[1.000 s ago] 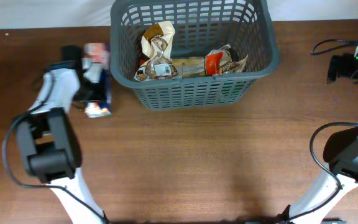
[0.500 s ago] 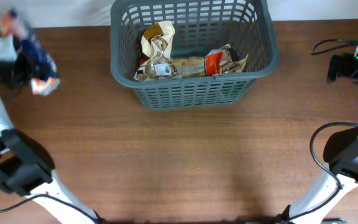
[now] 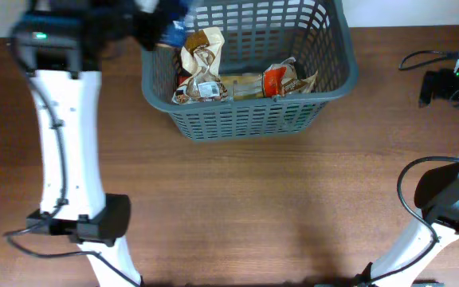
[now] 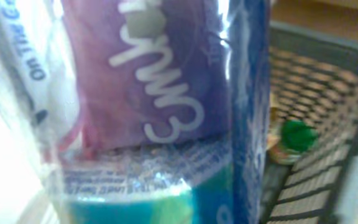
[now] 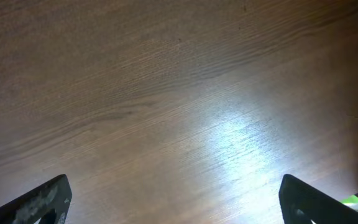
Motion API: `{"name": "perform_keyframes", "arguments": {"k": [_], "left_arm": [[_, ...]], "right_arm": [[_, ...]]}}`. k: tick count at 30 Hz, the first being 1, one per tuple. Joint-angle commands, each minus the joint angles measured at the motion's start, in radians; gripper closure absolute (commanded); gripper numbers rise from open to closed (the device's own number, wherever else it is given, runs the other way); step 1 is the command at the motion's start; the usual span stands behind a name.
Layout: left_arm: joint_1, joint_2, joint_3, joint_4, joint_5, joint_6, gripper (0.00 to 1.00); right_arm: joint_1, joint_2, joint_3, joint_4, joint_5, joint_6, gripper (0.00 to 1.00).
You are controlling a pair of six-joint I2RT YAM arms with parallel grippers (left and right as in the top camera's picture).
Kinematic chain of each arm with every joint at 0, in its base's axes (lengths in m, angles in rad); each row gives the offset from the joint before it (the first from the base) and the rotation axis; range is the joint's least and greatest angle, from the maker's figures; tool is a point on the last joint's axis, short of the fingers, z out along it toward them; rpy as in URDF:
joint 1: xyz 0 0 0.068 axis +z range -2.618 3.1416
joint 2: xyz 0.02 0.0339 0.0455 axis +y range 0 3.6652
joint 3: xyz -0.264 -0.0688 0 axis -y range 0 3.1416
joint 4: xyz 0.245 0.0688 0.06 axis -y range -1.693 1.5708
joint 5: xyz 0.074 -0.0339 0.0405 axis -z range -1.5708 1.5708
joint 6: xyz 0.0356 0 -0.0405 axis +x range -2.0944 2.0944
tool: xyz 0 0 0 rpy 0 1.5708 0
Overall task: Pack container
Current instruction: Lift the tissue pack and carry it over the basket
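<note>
Container stands just beyond the left hand, which is clenched on a blue-and-purple package at its corner rim. Snack bags lie inside. The right hand hangs released over the counter, well apart.

Robotics lab bench: wood-grain tabletop, white left arm, right arm, trailing cables, white backdrop.
</note>
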Motion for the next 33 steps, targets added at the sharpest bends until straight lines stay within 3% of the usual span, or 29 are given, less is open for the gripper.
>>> {"name": "perform_keyframes", "arguments": {"k": [1,7,17,20,26,33], "left_arm": [[-0.092,0.027,0.006,0.006,-0.007,0.156,0.98],[-0.141,0.120,0.006,0.014,-0.014,0.306,0.98],[-0.096,0.242,0.006,0.008,-0.254,0.306,0.98],[-0.094,0.255,0.005,-0.017,-0.257,0.313,0.98],[-0.094,0.264,0.005,-0.157,-0.315,0.445,0.98],[-0.094,0.264,0.005,-0.171,-0.315,0.446,0.98]], "right_arm": [[-0.001,-0.006,-0.005,0.003,0.013,0.009,0.01],[-0.001,-0.006,-0.005,0.003,0.013,0.009,0.01],[-0.001,-0.006,-0.004,0.003,0.013,0.009,0.01],[-0.001,-0.006,-0.005,0.003,0.013,0.009,0.01],[-0.001,-0.006,-0.005,0.003,0.013,0.009,0.01],[-0.001,-0.006,-0.005,0.003,0.013,0.009,0.01]]}}
